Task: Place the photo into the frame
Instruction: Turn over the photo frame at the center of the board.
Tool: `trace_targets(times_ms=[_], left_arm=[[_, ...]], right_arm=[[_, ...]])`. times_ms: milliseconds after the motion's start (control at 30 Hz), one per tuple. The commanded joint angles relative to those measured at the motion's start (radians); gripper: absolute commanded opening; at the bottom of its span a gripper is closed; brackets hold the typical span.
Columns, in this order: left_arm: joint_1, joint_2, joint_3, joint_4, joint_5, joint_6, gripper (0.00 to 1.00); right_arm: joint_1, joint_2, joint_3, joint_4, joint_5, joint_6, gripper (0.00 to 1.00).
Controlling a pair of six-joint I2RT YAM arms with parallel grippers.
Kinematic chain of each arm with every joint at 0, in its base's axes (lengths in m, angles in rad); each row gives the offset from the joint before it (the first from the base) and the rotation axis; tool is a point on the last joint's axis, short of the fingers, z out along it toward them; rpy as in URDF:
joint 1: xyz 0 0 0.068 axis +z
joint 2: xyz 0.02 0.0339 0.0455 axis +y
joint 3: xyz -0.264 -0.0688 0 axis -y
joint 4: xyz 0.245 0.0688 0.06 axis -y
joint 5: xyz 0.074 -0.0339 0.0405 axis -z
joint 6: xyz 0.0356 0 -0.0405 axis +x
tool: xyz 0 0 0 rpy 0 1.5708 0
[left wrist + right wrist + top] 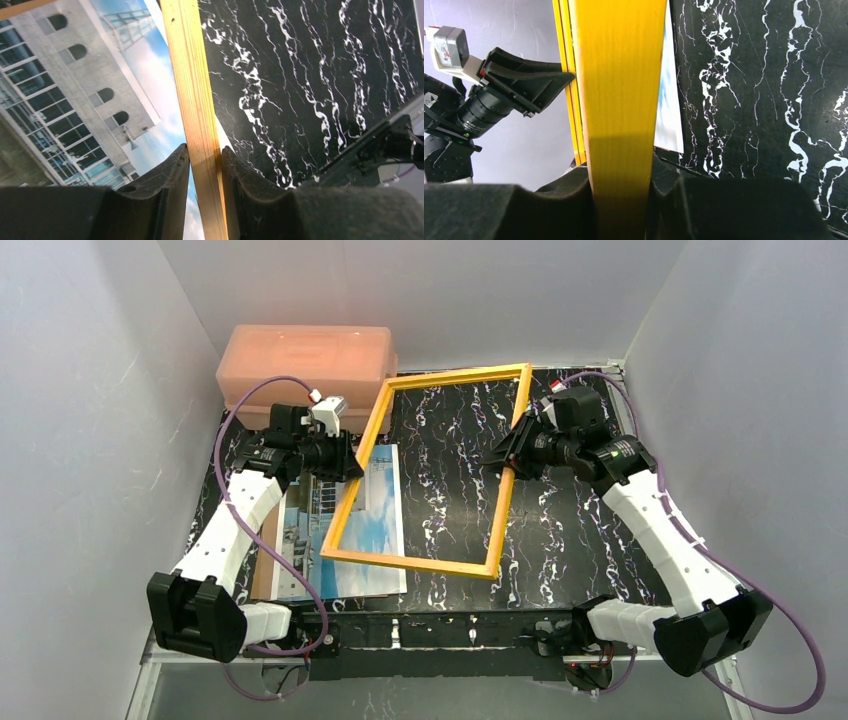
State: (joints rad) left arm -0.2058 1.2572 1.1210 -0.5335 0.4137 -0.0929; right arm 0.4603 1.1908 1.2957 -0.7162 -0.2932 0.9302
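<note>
With the left gripper [205, 170] and right gripper [621, 185] each pinching 1 rail of the frame [410, 562], shift both together, level, squarely over the photo [375, 515].

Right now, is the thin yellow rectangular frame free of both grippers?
No: the left gripper and right gripper each clamp a long side of the yellow frame.

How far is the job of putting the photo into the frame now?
Done: nothing fitted yet. The photo lies face up on the table, not set in the yellow frame. In hand: the left gripper and the right gripper each clamp one long side of the frame. Left: bringing the photo and frame together.
</note>
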Motion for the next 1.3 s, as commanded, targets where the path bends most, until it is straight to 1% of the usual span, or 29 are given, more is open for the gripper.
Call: trace_targets(times_ms=[0,67,200,433,567,733,800,933,1033,1067,1133,1200,1267], left_arm=[[0.006,-0.003,0.022,-0.095,0.055,0.087,0.31],[0.006,-0.001,0.036,-0.116,0.060,0.101,0.42],[0.006,0.004,0.067,-0.160,0.057,0.134,0.55],[0.006,-0.003,0.109,-0.215,0.062,0.152,0.58],[0.007,-0.005,0.121,-0.234,0.063,0.161,0.59],[0.006,-0.004,0.137,-0.250,0.053,0.168,0.59],[0.006,-0.006,0.140,-0.253,0.050,0.169,0.59],[0.006,-0.005,0.149,-0.257,0.050,0.170,0.59],[0.006,-0.003,0.157,-0.267,0.048,0.175,0.59],[0.008,-0.002,0.159,-0.271,0.045,0.179,0.59],[0.008,-0.001,0.160,-0.273,0.033,0.185,0.59],[0.008,0.003,0.161,-0.278,0.026,0.192,0.59],[0.011,0.004,0.158,-0.281,0.022,0.200,0.59]], right_arm=[[-0.118,-0.040,-0.028,0.049,-0.089,-0.075,0.01],[-0.171,-0.049,-0.045,0.085,-0.158,-0.073,0.01],[-0.225,-0.056,-0.041,0.116,-0.240,-0.070,0.01],[-0.254,-0.039,-0.044,0.148,-0.291,-0.085,0.01],[-0.254,0.006,-0.022,0.172,-0.322,-0.124,0.01],[-0.255,0.124,0.105,0.021,-0.309,-0.341,0.01],[-0.259,0.167,0.131,-0.027,-0.309,-0.397,0.01],[-0.258,0.233,0.168,-0.093,-0.254,-0.481,0.01],[-0.258,0.262,0.160,-0.107,-0.228,-0.515,0.01],[-0.258,0.271,0.161,-0.121,-0.196,-0.534,0.01],[-0.258,0.293,0.161,-0.154,-0.112,-0.579,0.07],[-0.259,0.312,0.159,-0.193,-0.002,-0.622,0.17],[-0.259,0.322,0.141,-0.203,0.092,-0.646,0.20]])
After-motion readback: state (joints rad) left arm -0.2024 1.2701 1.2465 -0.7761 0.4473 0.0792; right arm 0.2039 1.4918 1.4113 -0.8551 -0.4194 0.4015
